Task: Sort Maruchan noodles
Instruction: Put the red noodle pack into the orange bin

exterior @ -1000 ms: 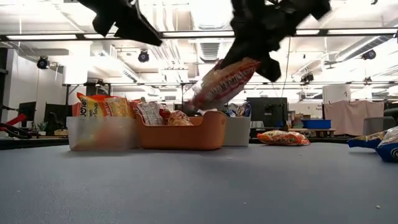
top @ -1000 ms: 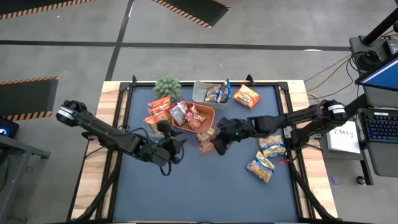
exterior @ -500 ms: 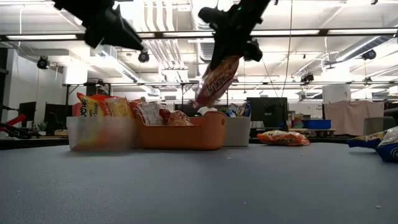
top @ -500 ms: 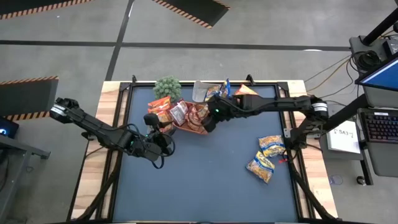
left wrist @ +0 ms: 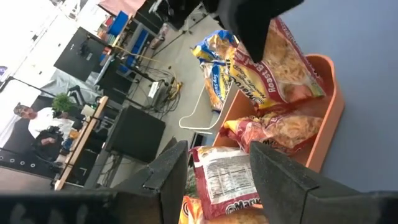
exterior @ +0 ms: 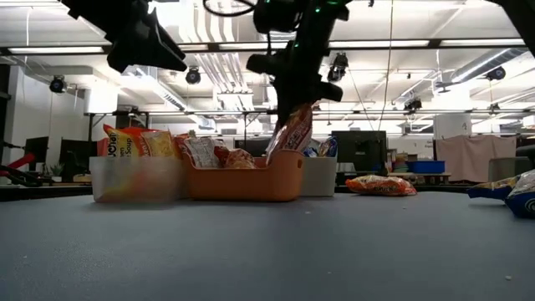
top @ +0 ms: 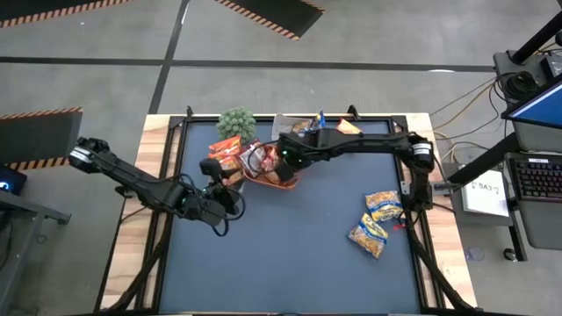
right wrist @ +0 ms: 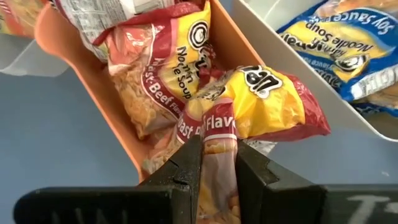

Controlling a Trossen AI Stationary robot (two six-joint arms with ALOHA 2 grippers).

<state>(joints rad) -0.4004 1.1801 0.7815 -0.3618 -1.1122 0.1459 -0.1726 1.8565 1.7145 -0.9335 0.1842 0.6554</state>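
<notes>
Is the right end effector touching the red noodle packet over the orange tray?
Touching. The right wrist view shows the right end effector pinching the red noodle packet between its fingers above the orange tray.

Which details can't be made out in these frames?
- Tub on the orange tray's left: blurred in the low view, contents unreadable.
- Packets near the table's right edge: too small from above, cut off in the low view.
- Right gripper's packet: fingers hide its lower end.
</notes>
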